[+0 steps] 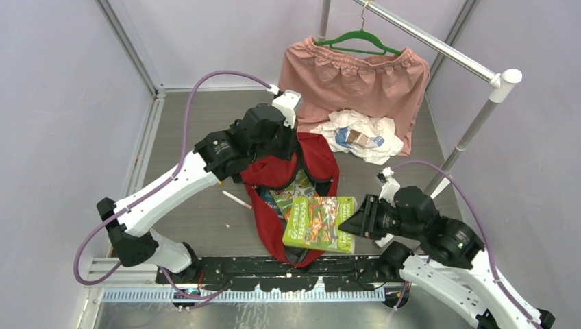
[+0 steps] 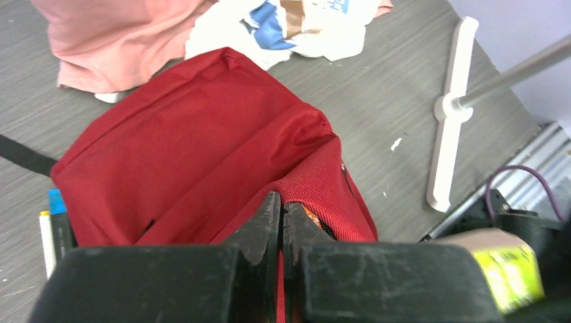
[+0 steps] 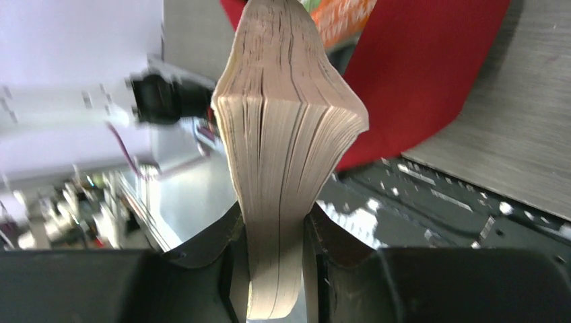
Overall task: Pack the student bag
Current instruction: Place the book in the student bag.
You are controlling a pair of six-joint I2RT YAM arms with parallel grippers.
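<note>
The dark-red student bag (image 1: 322,161) lies open in the middle of the table, and it fills the left wrist view (image 2: 202,155). My left gripper (image 1: 286,152) is shut on the bag's red fabric edge (image 2: 281,208) and holds the opening up. A colourful book (image 1: 296,188) lies inside the opening. My right gripper (image 1: 353,223) is shut on a green-covered book (image 1: 318,223) and holds it over the bag's near end. In the right wrist view the book's page edges (image 3: 289,134) stand between the fingers (image 3: 222,249).
A white pen (image 1: 237,199) lies left of the bag; marker tips (image 2: 50,222) show beside it. A pink garment (image 1: 353,82) hangs on a green hanger at the back, with a white printed cloth (image 1: 360,133) below. The rack's pole (image 1: 473,130) and white foot (image 2: 452,108) stand at right.
</note>
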